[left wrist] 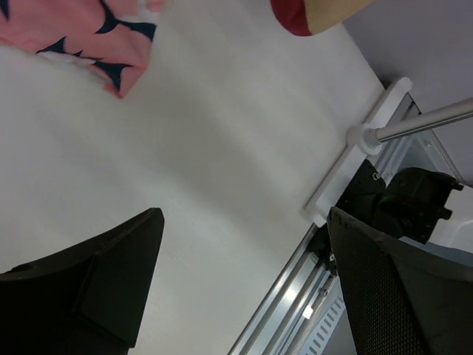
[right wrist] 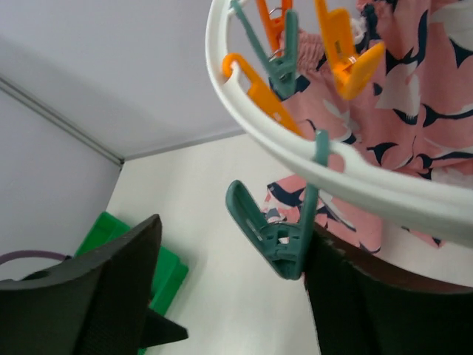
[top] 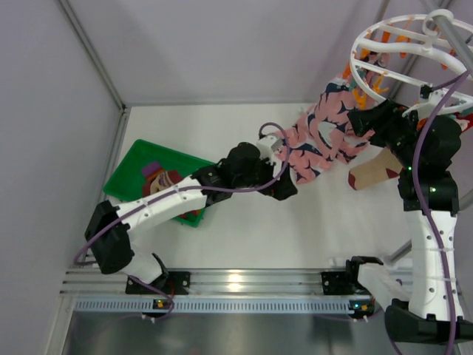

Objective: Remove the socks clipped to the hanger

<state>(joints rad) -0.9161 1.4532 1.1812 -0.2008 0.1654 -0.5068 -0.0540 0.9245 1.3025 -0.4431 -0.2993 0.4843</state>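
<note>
The white round hanger (top: 369,55) hangs at the top right with orange and teal pegs. In the right wrist view its ring (right wrist: 332,170) crosses above my open right gripper (right wrist: 233,237). A teal peg (right wrist: 277,237) hangs between the fingers, close to the right one and holding nothing. A tan sock (top: 375,170) with a red toe (left wrist: 295,15) hangs below my right arm; its top is hidden. A maroon sock (top: 159,177) lies in the green bin (top: 126,174). My left gripper (top: 284,188) is open and empty over the table (left wrist: 245,214).
A large pink cloth with navy print (top: 321,137) hangs from the hanger down to my left gripper, and shows in both wrist views (left wrist: 74,37) (right wrist: 414,89). A grey frame pole with a white foot (left wrist: 369,137) stands at the near right. Walls enclose the back and left.
</note>
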